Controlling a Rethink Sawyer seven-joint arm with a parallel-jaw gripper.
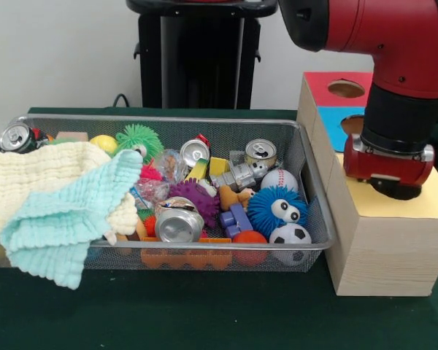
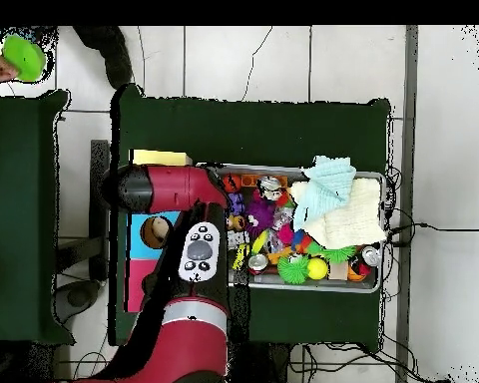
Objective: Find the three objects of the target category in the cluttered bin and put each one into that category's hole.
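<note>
Two views show the same table (image 1: 204,313), yet each gives something the other lacks. From the front, the wire bin (image 1: 315,219) holds a heap of clutter: a cream cloth (image 1: 29,182) with a mint cloth (image 1: 66,226) draped over the bin's near left rim, a crushed can (image 1: 178,222) near the middle, another can (image 1: 260,152) farther back, a blue googly-eyed fuzzy ball (image 1: 277,210), a baseball (image 1: 279,180), a small soccer ball (image 1: 290,236), a purple spiky ball (image 1: 197,195) and a green spiky ball (image 1: 137,137). Just right of the bin stands the wooden box (image 1: 379,255), its top in red, blue and yellow panels; a round hole (image 1: 346,89) shows in the red panel at the far end.

The arm's wrist (image 1: 388,157) hangs low over the yellow panel (image 1: 431,200), and the pincer below it is hidden, so I cannot tell whether it is open or what it holds.

Looking straight down, the arm (image 2: 184,249) covers most of the box, leaving only the blue panel's hole (image 2: 155,231), part of the red panel and the yellow end (image 2: 162,158) showing. This view alone shows a tiled floor (image 2: 283,60), a second green table (image 2: 24,219) at the left, and a bright green object (image 2: 24,55) at the top left corner.
</note>
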